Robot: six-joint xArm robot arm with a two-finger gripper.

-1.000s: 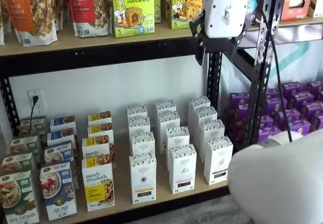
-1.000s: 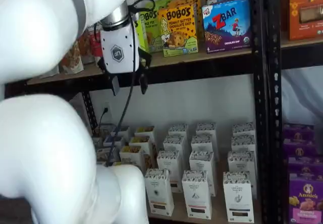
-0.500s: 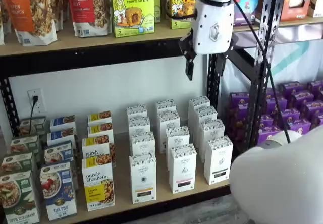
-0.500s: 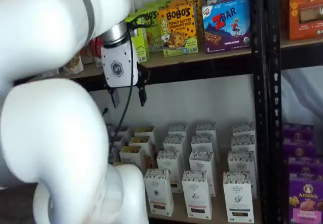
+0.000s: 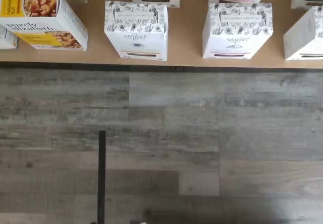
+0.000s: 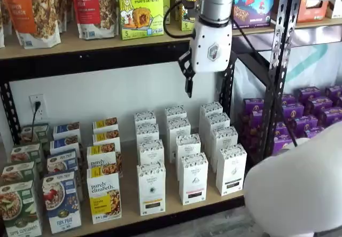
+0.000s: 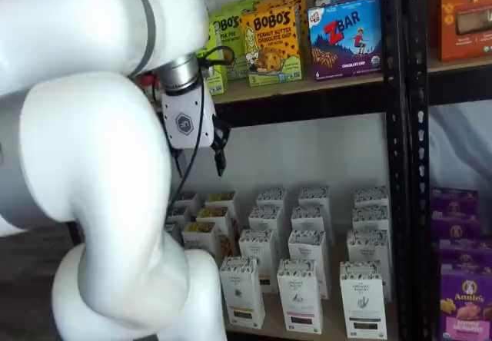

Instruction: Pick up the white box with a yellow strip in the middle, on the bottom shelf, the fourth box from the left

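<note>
The white box [image 6: 152,188] stands at the front of the bottom shelf [image 6: 130,202], just right of a "purely elizabeth" box; a thin yellow strip crosses its face above a black band. It also shows in a shelf view as the front left carton [image 7: 241,292]. The wrist view looks down on the white box [image 5: 136,30] near the shelf's [image 5: 186,45] front rim. My gripper [image 6: 206,85] hangs high above the cartons, level with the upper shelf's edge. It is open and holds nothing. One black finger [image 7: 220,153] shows beside the cable; the other shows on the cable's other side.
Alike white cartons [image 6: 193,177] fill the rows right of and behind the target. The "purely elizabeth" box [image 6: 104,194] stands to its left. A black upright [image 6: 278,66] separates purple boxes [image 6: 315,114]. My bulky white arm [image 7: 100,164] blocks the left of a shelf view. Grey plank floor [image 5: 161,143] lies below.
The gripper has travelled left along the upper shelf's edge and come down a little. Its fingers stayed apart and empty.
</note>
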